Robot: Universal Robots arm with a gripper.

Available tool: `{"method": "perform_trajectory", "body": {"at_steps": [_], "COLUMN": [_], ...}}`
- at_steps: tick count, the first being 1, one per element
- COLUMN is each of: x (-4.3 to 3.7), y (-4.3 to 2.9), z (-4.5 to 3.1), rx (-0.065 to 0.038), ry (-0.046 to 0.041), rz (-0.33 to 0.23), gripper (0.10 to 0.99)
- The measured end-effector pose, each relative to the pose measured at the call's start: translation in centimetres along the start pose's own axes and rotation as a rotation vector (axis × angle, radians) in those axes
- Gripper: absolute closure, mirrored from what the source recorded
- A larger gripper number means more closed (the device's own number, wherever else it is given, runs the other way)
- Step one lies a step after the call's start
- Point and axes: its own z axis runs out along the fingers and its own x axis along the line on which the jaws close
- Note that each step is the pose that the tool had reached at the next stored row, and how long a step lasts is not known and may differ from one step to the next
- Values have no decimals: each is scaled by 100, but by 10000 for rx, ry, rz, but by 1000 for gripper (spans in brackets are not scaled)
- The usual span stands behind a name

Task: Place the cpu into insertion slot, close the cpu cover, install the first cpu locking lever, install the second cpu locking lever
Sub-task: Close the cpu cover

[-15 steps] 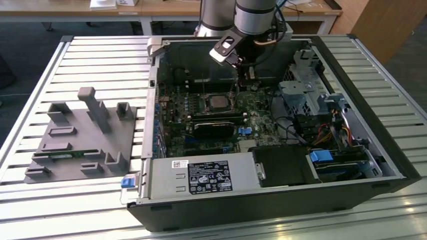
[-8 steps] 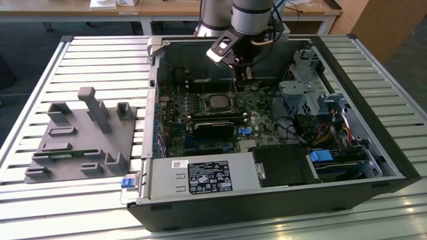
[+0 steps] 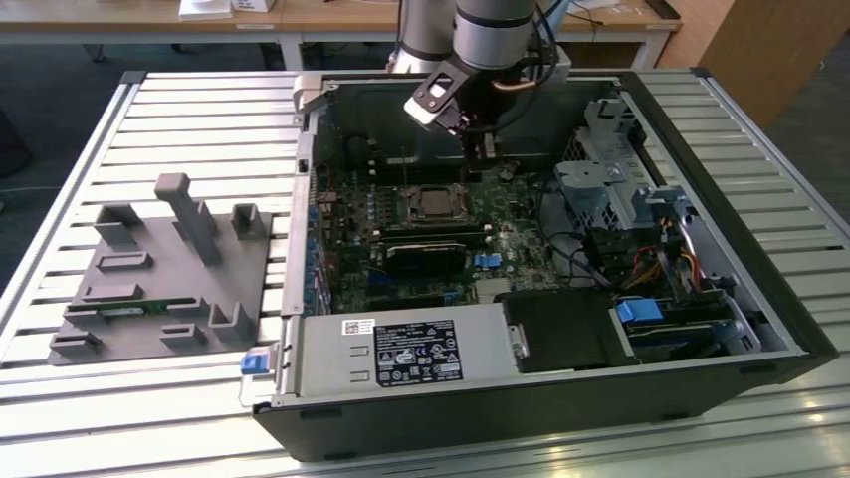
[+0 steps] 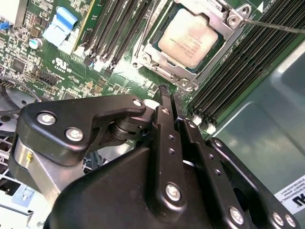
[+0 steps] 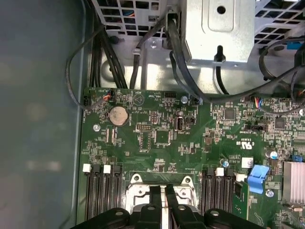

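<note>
Gripper [image 4: 167,95], jaws nearly together, probably holding something thin, near cpu [image 4: 190,37] seated under closed cpu cover [image 4: 162,72]

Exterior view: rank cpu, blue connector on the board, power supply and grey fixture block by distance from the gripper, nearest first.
1. cpu, right by the gripper.
2. blue connector, mid-motherboard.
3. power supply, at the case edge nearest the camera.
4. grey fixture block, outside the case, exterior view's left.

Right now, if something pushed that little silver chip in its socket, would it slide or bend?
The cpu probably would not slide: the cpu cover appears to frame it all round. Its flat metal top looks rigid, so bending seems unlikely. Smooth and thin, it would likely be slippery to grip.
</note>
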Motion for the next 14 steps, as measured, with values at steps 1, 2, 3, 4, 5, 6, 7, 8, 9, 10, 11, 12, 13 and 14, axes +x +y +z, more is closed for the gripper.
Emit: {"method": "perform_trajectory", "body": {"at_steps": [1,2,3,4,5,6,7,8,9,10,11,12,13,14], "x": [0,1,1,1,0,-2,-4,-4,-4,-4,-4,-4,-4,-4], "y": [-7,-13,-18,-24,-31,-35,-41,-48,-57,-64,-70,-73,-74,-74], "z": [0,1,5,11,17,26,36,45,54,63,69,73,75,76], "rx": [0,0,-2,-1,0,0,0,0,0,0,0,0,0,1], "ry": [-1,-1,2,2,1,0,0,0,1,1,1,-1,0,-2], "rz": [0,0,0,1,0,0,0,-1,-1,0,0,0,-2,-3], "gripper": [910,910,910,910,910,910,910,910,910,910,910,910,910,910]}}
